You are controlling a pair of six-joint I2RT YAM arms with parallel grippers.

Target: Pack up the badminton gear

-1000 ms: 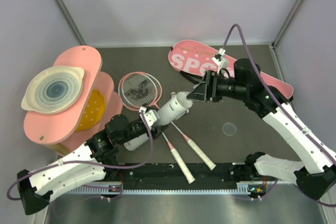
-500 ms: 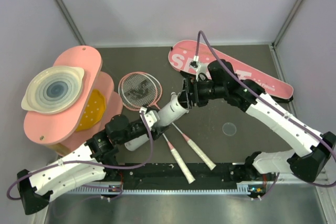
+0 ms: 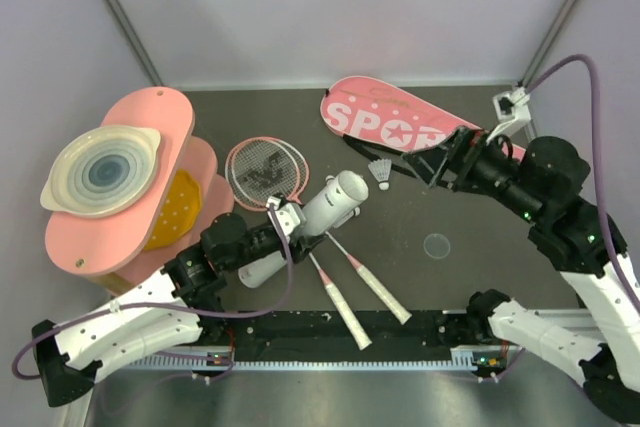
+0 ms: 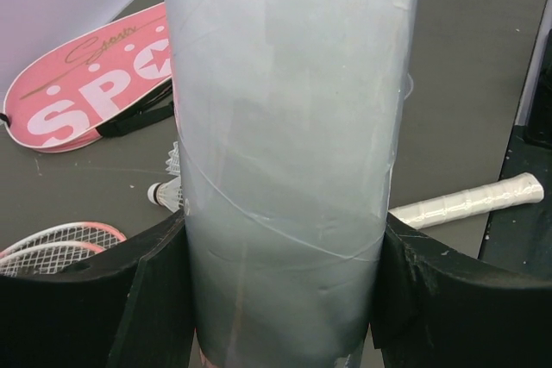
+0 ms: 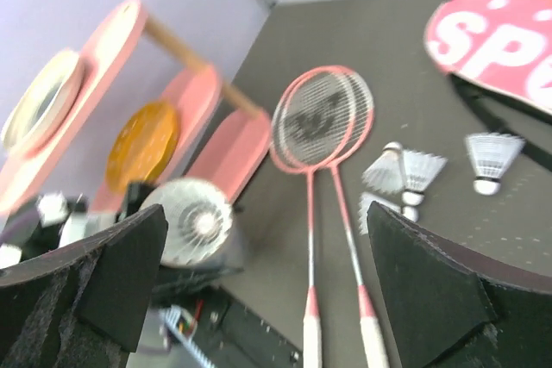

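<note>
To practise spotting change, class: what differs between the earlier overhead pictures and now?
The right claw left the mouth of the white tube and drew back rightwards, now open; a shuttlecock sits inside that mouth. Unchanged: the left claw grips the tube; rackets and bag lie put.

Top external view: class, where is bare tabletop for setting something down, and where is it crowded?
Free: the back strip between the pink boards and the SPORT bag, behind the racket heads; the patch right of the racket handles, nearer than the bag. Crowded: the centre, around tube, left end effector and shuttlecock.
</note>
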